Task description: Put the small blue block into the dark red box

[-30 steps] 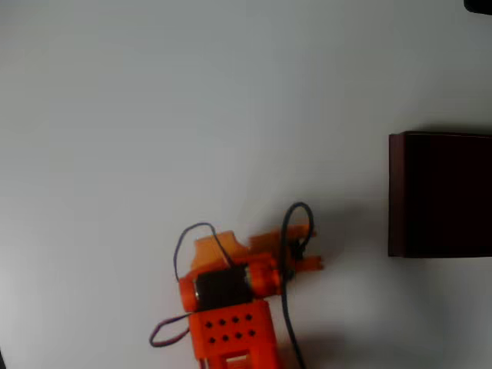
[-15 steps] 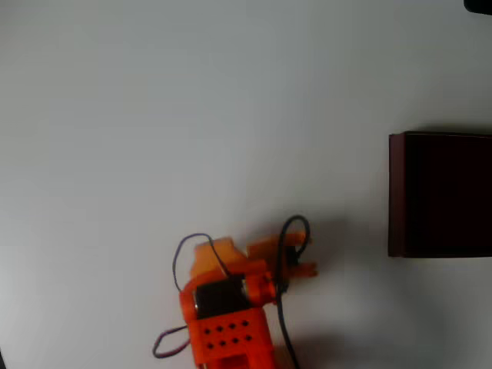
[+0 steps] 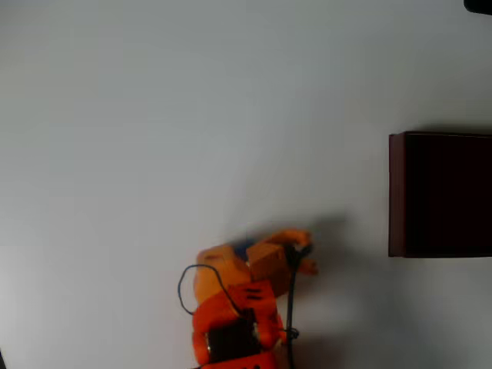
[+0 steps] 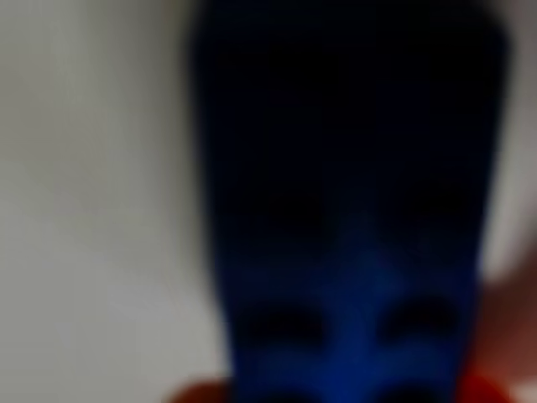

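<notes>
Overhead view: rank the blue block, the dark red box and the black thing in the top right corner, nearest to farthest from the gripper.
1. Small blue block: at the gripper, peeking out on its left.
2. Dark red box: right edge.
3. Black thing: top right corner.

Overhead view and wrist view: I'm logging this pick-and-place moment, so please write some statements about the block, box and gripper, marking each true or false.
1. The large square dark red box sits at the right edge of the overhead view. True.
2. The small bright blue block lies inside the box. False: it is at the orange gripper, left of the box.
3. The block appears large and blurred in the wrist view. True.
4. The gripper touches the box. False: bare white table separates them.
</notes>
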Motion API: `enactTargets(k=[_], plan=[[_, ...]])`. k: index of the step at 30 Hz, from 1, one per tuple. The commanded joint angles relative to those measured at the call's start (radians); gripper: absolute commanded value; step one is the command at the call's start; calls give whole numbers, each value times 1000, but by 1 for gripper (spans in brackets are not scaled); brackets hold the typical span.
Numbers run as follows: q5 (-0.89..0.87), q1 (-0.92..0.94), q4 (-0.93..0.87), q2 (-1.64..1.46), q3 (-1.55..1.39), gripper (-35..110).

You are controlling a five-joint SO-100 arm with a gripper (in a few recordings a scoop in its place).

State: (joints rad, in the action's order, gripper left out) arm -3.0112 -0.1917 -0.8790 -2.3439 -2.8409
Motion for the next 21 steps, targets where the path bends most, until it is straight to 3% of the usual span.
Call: enactTargets(k=[1, 5, 9, 16, 21], plan=[[67, 43, -81, 14, 43, 0], [160, 97, -147, 43, 109, 0], [278, 170, -324, 57, 264, 0], [658, 436, -624, 219, 650, 0], [991, 655, -647, 348, 844, 0]])
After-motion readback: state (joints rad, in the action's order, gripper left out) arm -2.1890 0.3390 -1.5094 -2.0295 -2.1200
